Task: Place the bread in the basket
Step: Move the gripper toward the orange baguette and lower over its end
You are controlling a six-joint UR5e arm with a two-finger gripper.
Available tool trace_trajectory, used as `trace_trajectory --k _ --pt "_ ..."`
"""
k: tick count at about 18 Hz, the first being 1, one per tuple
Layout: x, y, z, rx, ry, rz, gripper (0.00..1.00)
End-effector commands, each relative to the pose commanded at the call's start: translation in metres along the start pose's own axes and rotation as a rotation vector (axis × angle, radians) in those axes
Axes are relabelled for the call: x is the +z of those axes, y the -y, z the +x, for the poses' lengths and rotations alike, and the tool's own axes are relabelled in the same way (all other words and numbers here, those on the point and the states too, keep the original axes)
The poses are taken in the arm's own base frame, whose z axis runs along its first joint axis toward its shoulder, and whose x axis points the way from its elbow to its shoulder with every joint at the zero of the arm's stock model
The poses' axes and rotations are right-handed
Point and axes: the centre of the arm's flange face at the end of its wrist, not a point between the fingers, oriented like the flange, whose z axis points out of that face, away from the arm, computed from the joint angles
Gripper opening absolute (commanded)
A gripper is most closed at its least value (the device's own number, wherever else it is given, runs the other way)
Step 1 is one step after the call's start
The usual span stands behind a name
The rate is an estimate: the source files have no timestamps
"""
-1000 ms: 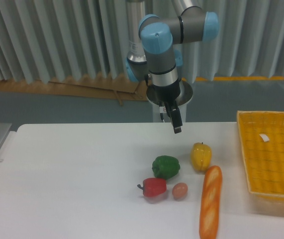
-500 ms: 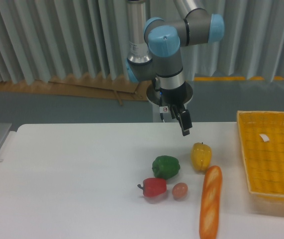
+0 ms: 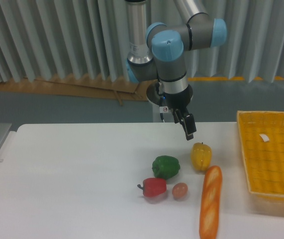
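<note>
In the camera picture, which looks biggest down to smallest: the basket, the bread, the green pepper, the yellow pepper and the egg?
1. basket, though cut off by the picture's edge
2. bread
3. green pepper and yellow pepper, which look about alike
4. egg

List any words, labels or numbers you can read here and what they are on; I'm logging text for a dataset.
No text here can be read.
Small sticker above the end effector: red and white, too small to read.
White tag in the basket: looks blank or too blurred to tell.
</note>
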Motion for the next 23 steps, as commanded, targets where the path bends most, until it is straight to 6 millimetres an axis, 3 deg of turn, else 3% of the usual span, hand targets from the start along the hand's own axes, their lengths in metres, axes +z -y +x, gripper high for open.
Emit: trace_trajectory --k 17,21,23 --pt "0.063 0.007 -0.035 -0.042 -0.028 -0.009 1.00" --pt "0.081 -0.012 -0.053 -0.085 -0.007 -0.011 1.00" --pt "0.092 -0.012 -0.063 -0.094 0.013 -0.006 1.00"
